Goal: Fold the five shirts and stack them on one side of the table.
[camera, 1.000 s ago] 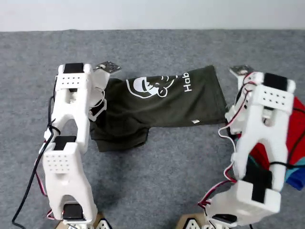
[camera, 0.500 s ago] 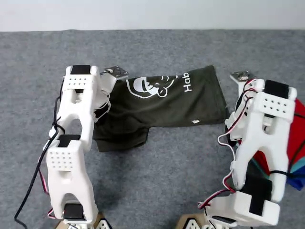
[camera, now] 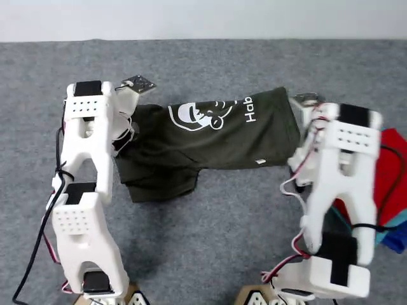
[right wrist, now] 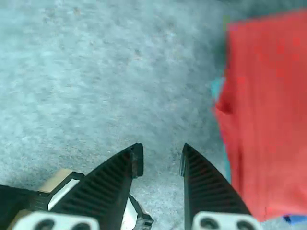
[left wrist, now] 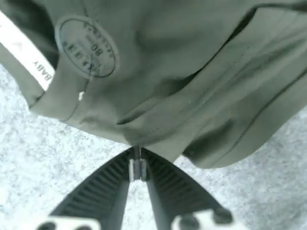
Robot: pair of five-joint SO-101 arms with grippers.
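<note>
One green shirt (camera: 216, 143) lies spread at table (camera: 254, 63) centre, its left edge clamped in the left gripper (left wrist: 138, 165). The right gripper (right wrist: 159, 160) hangs with jaws apart over the table. It is just beside one red shirt (camera: 389, 184), which lies on blue cloth (camera: 395, 240) at the right edge.

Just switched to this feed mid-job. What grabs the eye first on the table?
A dark green shirt with a white print lies rumpled across the middle of the grey mat, the left end effector shut on its hem. At the right edge a red shirt tops a small pile, and the right end effector hangs open over bare mat beside it.
</note>
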